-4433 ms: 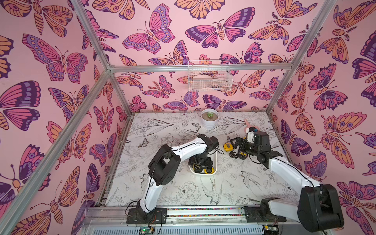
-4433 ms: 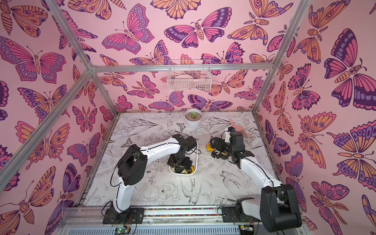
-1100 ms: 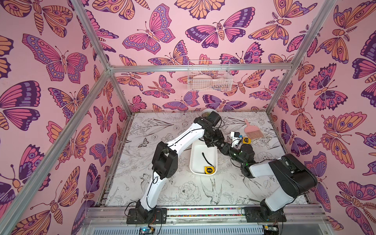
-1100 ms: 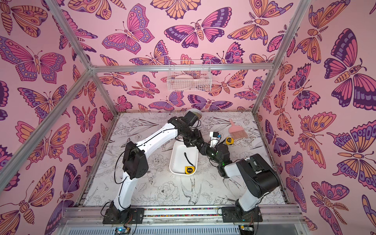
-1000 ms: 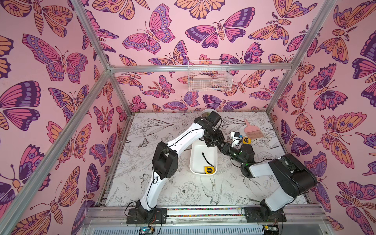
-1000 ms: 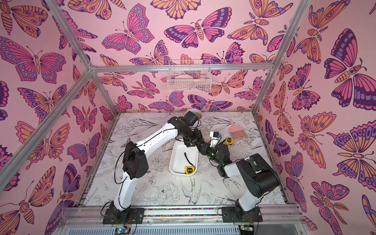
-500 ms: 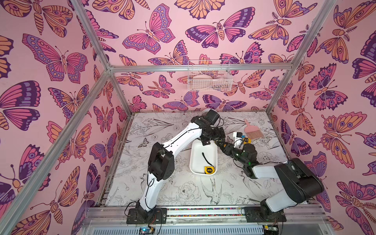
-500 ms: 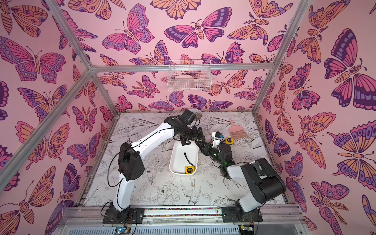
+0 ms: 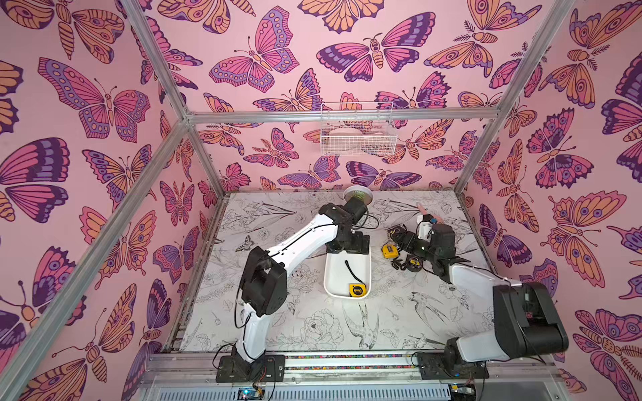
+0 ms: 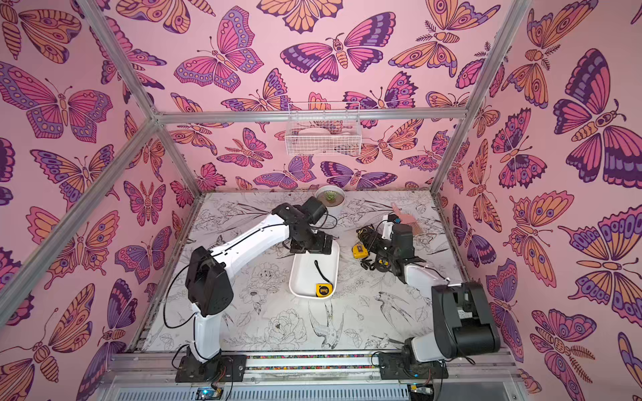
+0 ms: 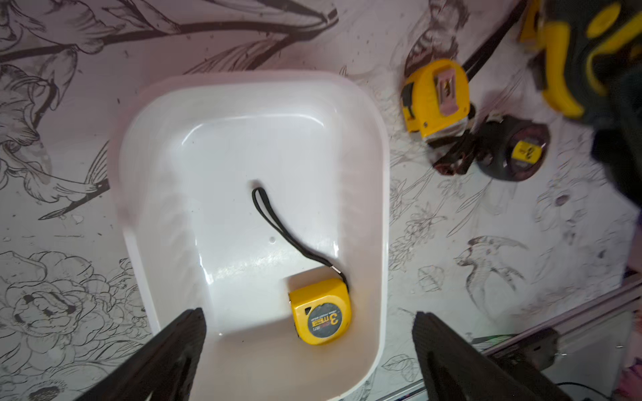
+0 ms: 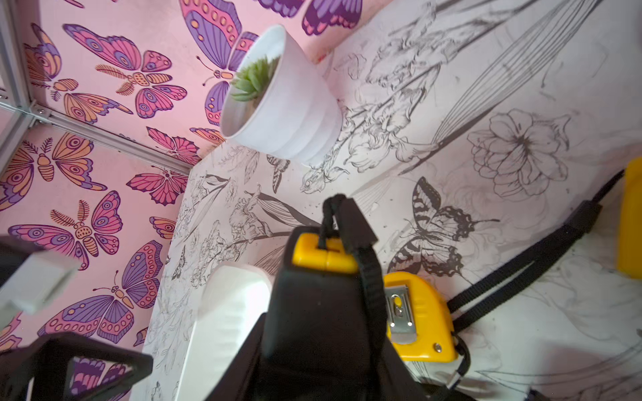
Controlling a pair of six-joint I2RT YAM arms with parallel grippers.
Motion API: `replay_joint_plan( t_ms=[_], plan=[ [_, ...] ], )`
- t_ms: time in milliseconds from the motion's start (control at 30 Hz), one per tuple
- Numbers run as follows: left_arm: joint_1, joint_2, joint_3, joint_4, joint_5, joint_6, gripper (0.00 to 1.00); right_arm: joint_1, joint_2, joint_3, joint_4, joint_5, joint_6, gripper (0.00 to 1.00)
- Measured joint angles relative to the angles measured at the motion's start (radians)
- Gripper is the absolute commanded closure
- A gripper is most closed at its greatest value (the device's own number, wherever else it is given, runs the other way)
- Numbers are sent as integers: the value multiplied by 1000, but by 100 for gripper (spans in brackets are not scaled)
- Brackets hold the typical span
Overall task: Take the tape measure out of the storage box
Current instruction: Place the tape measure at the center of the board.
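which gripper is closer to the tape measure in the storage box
Left. The left gripper hangs open over the storage box that holds the tape measure. The right gripper is off beside the box, shut on a black-and-yellow tape measure.

Both arms are white (black joints, cables).

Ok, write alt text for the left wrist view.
A yellow tape measure with a black strap lies in a corner of the white box, seen from above between the fingers of the open left hand. A second yellow tape and a black tape lie on the table beside the box.
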State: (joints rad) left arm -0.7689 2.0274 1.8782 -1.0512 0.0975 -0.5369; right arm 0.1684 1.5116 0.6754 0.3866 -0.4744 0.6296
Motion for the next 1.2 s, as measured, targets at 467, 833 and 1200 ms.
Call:
replay_joint_plan(
  t_ms=[467, 833, 1200],
  plan=[
    [-88, 20, -43, -115, -64, 114, 1, 51, 75, -16, -117, -102, 6, 96],
    [-135, 131, -61, -136, 2, 167, 1, 75, 88, -20, -207, -60, -42, 48],
    [-146, 172, -88, -154, 48, 216, 1, 76, -69, -16, -318, 36, -105, 11]
  ],
)
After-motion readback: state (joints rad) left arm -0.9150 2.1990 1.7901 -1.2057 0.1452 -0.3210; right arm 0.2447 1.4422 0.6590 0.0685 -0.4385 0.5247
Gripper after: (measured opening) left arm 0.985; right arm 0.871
